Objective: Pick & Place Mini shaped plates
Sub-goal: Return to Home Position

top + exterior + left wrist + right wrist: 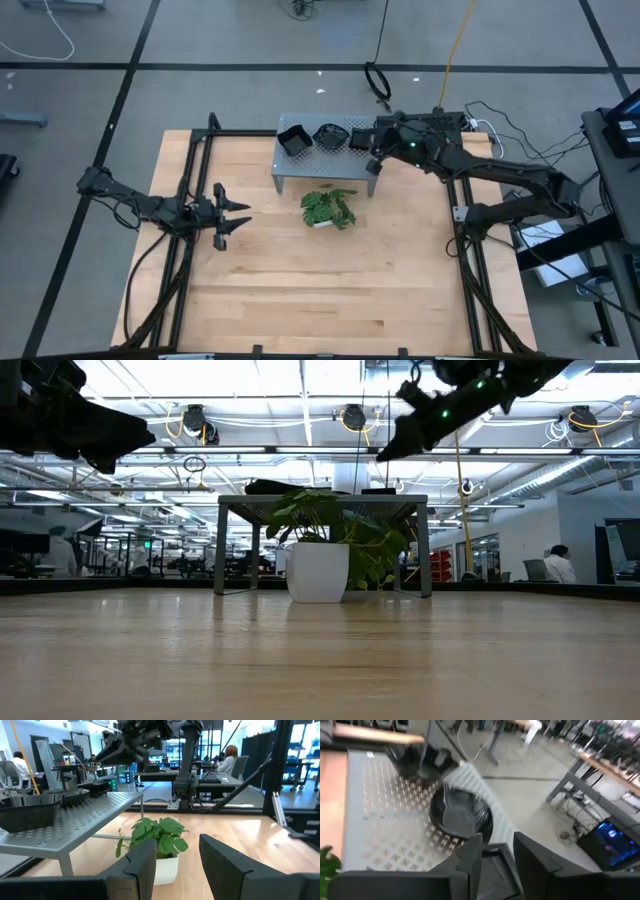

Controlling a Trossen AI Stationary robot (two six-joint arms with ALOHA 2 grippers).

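Clearance around right fingers (470,857), apart over the stand (320,162) edge (above plates (295,140)); left fingers (142,865) apart over table (300,290).

blur smears the right wrist view: the round plate (462,815) on the grey perforated stand (380,810) is a dark smudge, rim shape unreadable, and the square stack (492,870) sits half behind that arm's fingers (470,857). from above, the right gripper (376,150) covers part of that stack at the stand's right end. at table height the plant (340,540) masks the stand's middle, the plates (270,487) show only as thin dark slivers, and the left arm (70,410) is cut off by the frame's edge. plates per stack: too small to tell.
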